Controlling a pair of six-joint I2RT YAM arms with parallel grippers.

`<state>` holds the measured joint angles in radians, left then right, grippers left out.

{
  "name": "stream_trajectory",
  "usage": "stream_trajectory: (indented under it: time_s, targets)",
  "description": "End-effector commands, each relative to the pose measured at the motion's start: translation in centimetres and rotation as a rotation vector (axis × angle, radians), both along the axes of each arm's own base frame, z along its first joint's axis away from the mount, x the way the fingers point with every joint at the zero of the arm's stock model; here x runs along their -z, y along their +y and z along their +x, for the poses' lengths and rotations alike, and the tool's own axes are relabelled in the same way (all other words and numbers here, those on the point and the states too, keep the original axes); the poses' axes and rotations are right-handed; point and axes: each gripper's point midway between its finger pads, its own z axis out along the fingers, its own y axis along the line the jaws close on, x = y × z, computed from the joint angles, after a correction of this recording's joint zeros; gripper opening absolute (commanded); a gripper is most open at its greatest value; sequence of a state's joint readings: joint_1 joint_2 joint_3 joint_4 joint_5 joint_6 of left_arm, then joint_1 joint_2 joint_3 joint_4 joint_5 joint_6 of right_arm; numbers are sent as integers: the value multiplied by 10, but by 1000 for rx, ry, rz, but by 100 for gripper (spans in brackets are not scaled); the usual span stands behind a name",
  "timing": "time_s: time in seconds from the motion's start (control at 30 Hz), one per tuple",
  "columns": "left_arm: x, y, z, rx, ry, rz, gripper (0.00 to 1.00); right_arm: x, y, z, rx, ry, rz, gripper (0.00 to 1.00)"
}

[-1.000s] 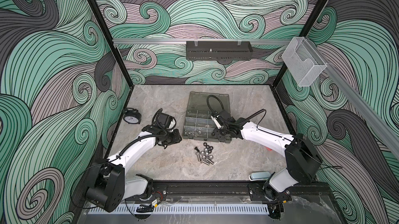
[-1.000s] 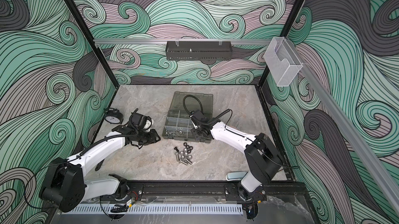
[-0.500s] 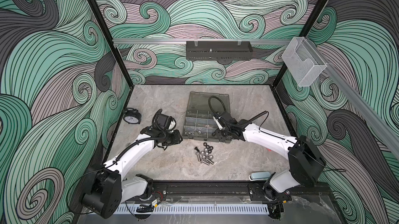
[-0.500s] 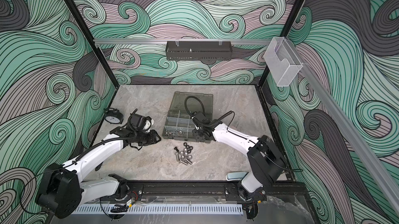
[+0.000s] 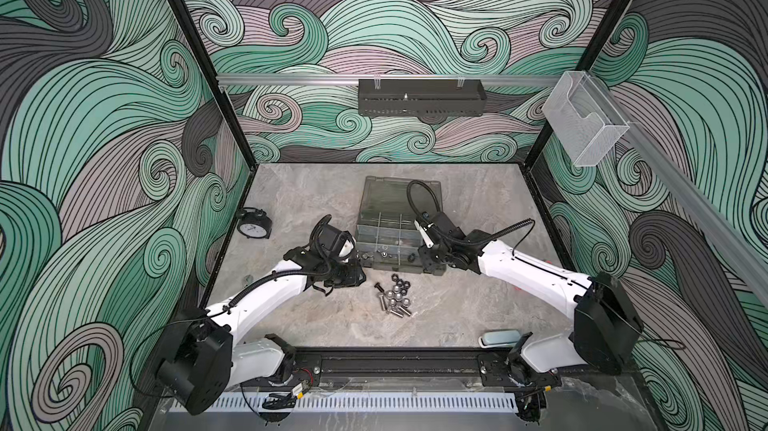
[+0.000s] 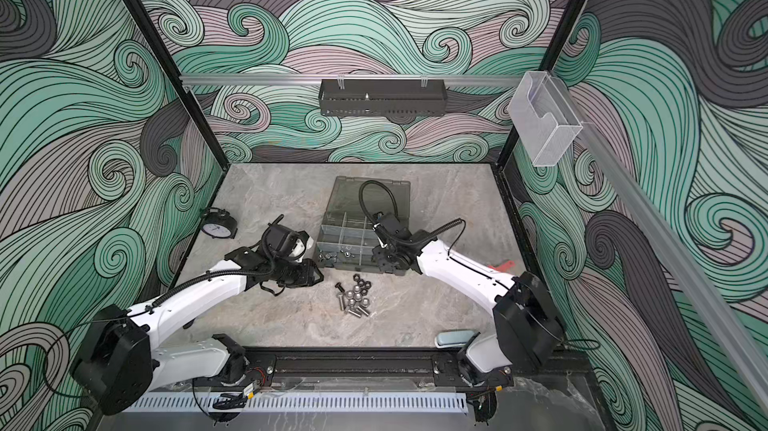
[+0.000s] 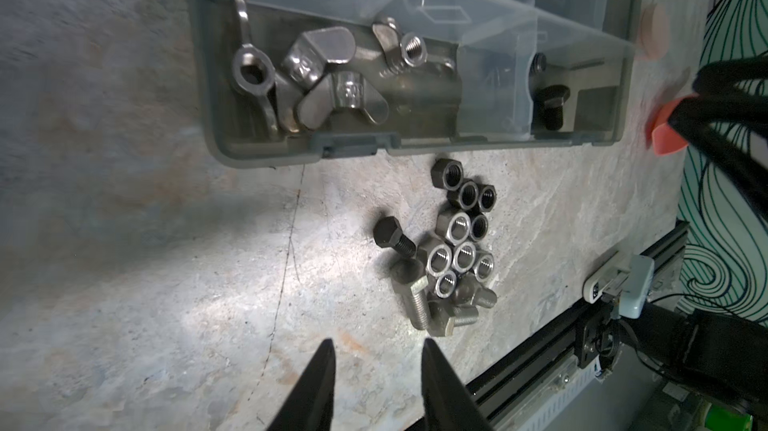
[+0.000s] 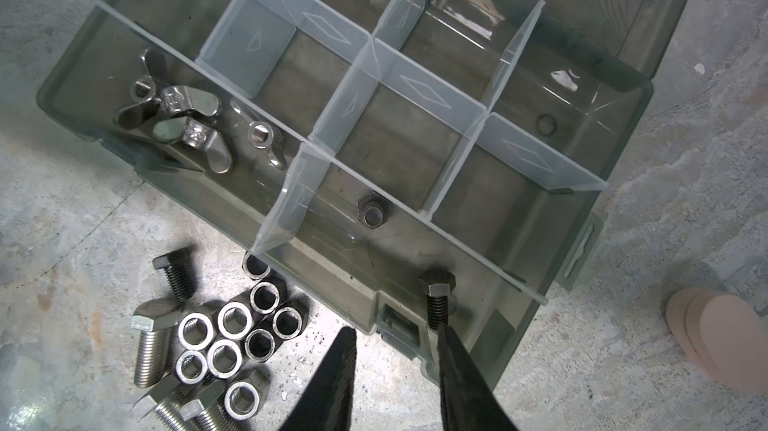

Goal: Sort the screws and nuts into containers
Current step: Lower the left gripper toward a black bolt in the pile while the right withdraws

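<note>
1. The right gripper [image 8: 395, 337] hangs over the near right corner of the organizer case [image 8: 332, 287]. Its jaws stand apart with nothing between them. A black screw [image 8: 436, 294] lies in the compartment beneath, its threaded end just beside one fingertip. I judge it was dropped there because that container is meant for black screws.
2. The left gripper [image 7: 376, 366] is likewise parted and empty. It sits low over the desk [image 7: 166, 283] by the case's near left corner and points toward the loose pile [image 5: 395, 296]. It looks placed to take the next piece.
3. That pile lies on the desk just in front of the case.
   - The black nuts [image 7: 469, 194] are nearest the case.
   - The silver nuts [image 7: 453, 256] are packed together behind them.
   - The silver screws [image 7: 419, 304] are on the side away from the case.
   - One loose black screw [image 7: 392, 237] lies at the edge.
   - Most of the sorting looks still undone.
4. Wing nuts [image 8: 183, 125] fill the near left compartment. The near right compartment, with the black screw, also holds a dark hex piece [image 8: 372, 212], either a screw stood on its head or a nut; I can't tell which.
5. Compared with a second ago:
   - The left gripper has slid toward the case and the pile.
   - The right arm's elbow has drawn back a little, while its gripper has barely shifted.
   - The pile has not moved.
</note>
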<state>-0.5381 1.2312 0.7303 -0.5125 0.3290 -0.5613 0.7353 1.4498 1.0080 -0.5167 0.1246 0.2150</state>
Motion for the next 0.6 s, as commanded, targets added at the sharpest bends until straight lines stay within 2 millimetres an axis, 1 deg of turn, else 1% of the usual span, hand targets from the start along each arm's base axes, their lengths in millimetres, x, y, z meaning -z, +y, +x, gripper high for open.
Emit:
stream_trajectory:
  time_s: [0.0, 0.1, 0.23, 0.33, 0.4, 0.43, 0.5, 0.57]
  targets:
    - [4, -3, 3, -27, 26, 22, 39, -6, -6, -4, 24, -2, 15, 35]
    - [10, -6, 2, -42, 63, 32, 39, -9, -9, -4, 35, -15, 19, 36]
    - [8, -14, 3, -43, 87, 32, 40, -13, -10, -8, 38, -7, 34, 36]
    - [11, -28, 7, -30, 77, 34, 40, -15, -9, -11, 33, 5, 78, 37]
    - [10, -37, 9, -24, 69, 51, 40, -24, -5, -15, 3, -15, 127, 37]
    - [14, -40, 10, -22, 80, 76, 40, -30, -5, -16, 3, -33, 147, 37]
    - [13, -47, 12, -15, 54, 109, 40, -41, -7, -18, -1, -74, 184, 38]
    - [16, -50, 13, -34, 57, 125, 40, -46, -11, -19, 7, -108, 194, 39]
